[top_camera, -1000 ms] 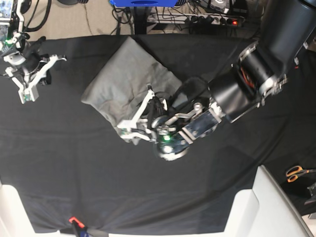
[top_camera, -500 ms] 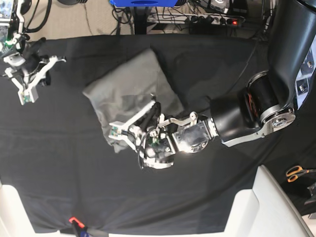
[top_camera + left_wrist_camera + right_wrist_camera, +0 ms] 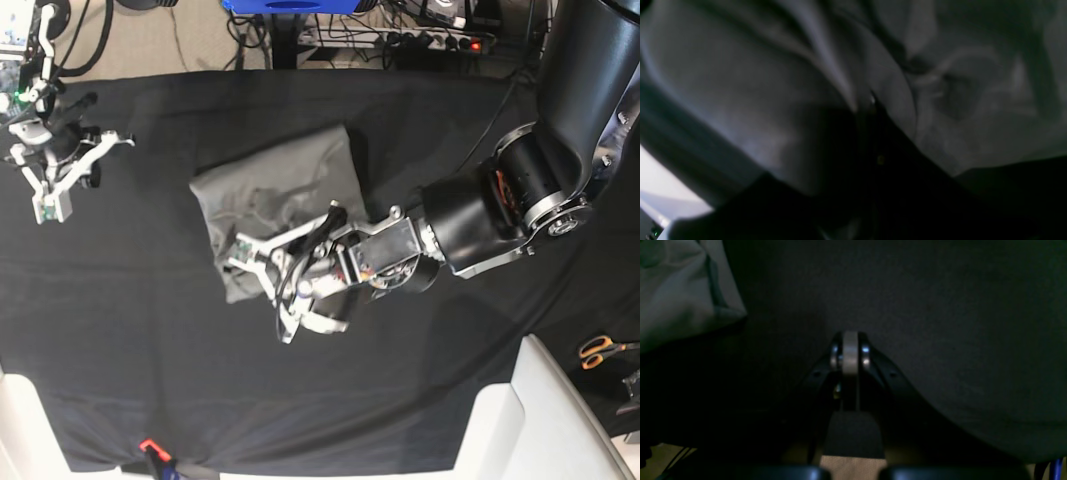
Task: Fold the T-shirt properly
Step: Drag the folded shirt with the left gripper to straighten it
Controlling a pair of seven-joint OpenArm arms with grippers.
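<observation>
Since the earlier frames the left pincer (image 3: 262, 290) has swung further toward the near-left corner of the T-shirt (image 3: 280, 185), and the cloth has been pulled into a squarer, more compact bundle lying near the middle of the black desk (image 3: 420, 110). Its jaws look nearly shut at the shirt's lower edge, most likely pinching the cloth; the blurred left wrist view shows only grey folds close up. The right pincer (image 3: 50, 180) hovers well apart at the far left, its jaws pressed together on nothing. Being soft, light cotton, the shirt will likely sag and slide on the cover, so a hem or corner through all layers seems the best place to grip.
</observation>
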